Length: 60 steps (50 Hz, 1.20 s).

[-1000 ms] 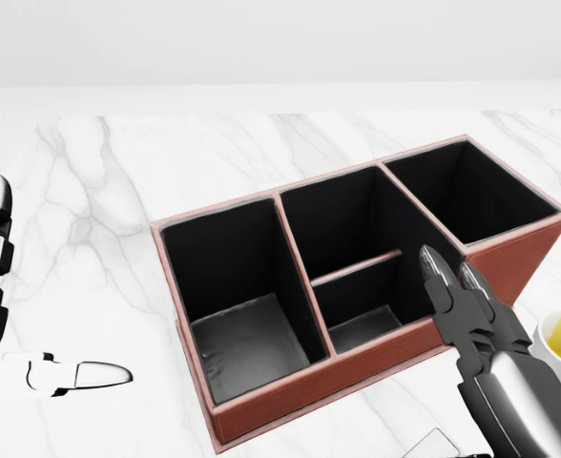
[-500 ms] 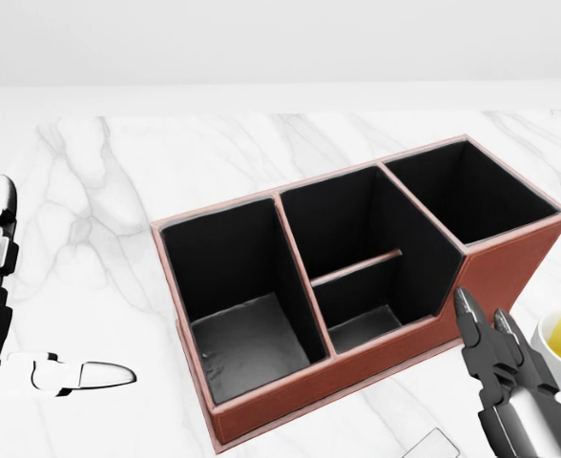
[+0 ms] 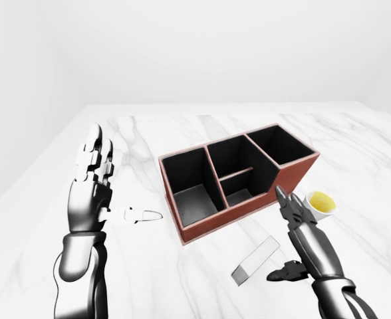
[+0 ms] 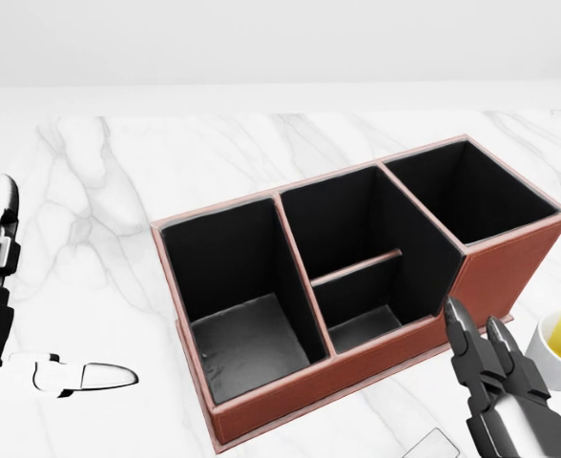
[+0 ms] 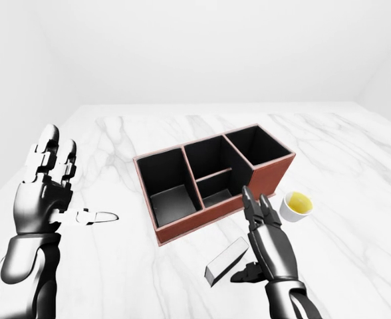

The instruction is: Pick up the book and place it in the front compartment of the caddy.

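**Marble, an empty caddy, and a book not yet lifted**

Marble table (image 3: 182,279) lies under both my hands, and nothing of the task is done as far as I can see. The book (image 5: 226,261), a pale grey slab, lies flat on the stone just to the left of my right hand (image 5: 267,242), close beside the thumb but apart from it as far as I can tell. That hand hangs above the table with its fingers straight and spread, pointing toward the caddy (image 3: 242,219); it grips nothing.

The caddy, reddish-brown outside and black within, sits beyond my right fingertips and a little to their left. All its compartments show bare floors or dark walls, so the book has clearly not gone in. The small low compartment (image 4: 362,324) in the middle section, on the side nearest my fingertips, I take to be the front one, though that is my reading.

My left hand (image 3: 92,183) is held up well off to the caddy's left side, fingers spread, thumb stuck out toward the caddy, holding nothing.

A white cup (image 3: 318,205) with yellow inside stands just to the right of my right fingertips; I judge it a thing to avoid.

Left to do: take the book, lift, carry, set it in.
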### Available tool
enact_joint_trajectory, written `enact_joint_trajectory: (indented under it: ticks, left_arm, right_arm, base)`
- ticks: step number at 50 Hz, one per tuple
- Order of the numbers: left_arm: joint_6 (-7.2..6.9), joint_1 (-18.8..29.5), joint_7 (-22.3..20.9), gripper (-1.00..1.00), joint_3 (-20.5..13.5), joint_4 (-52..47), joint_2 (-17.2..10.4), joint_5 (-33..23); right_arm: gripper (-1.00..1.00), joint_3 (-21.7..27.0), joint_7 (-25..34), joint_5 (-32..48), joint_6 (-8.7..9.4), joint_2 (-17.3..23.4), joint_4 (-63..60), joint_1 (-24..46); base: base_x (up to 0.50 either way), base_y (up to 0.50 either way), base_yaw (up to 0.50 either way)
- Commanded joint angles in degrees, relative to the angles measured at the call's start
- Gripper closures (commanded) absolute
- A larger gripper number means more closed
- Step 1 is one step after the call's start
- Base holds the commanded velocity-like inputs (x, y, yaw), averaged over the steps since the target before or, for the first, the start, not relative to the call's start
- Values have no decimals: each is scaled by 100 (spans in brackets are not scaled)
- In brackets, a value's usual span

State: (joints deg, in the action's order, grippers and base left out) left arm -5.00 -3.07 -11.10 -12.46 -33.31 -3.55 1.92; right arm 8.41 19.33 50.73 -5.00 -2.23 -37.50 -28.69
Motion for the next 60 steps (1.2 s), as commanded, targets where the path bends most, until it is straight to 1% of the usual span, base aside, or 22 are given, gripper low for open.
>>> enact_joint_trajectory:
  ticks: [1, 9, 13, 14, 22, 33, 60]
  left_arm:
    - [0, 10, -1, -100, 17, 30, 2, -11]
    - [0, 12, 0, -100, 30, 45, 0, -12]
    - [0, 2, 0, -100, 41, 36, 5, -15]
    - [0, 1, 0, -100, 45, 34, 5, -20]
    - [0, -7, 1, -100, 67, 29, 12, -38]
    - [0, -3, -6, -100, 55, 21, 11, -38]
    - [0, 29, -11, -100, 78, 23, 2, -56]
  right_arm:
    - [-100, -96, -10, 66, 0, 53, 41, -25]
    - [-100, -196, 32, 75, 0, 129, 144, -40]
    - [-100, -332, 273, -160, 0, 221, 81, -222]
    - [-100, -323, 246, -155, 0, 215, 71, -244]
    - [-100, -330, 255, -93, 0, 204, 188, -219]
    - [-100, -495, 388, -62, 0, 265, 129, -100]
    - [-100, -929, -195, 580, 0, 569, 516, -132]
  base:
    - [0, 0, 0]
    - [0, 0, 0]
    - [0, 0, 0]
    - [0, 0, 0]
    - [0, 0, 0]
    - [0, 0, 0]
    - [0, 0, 0]
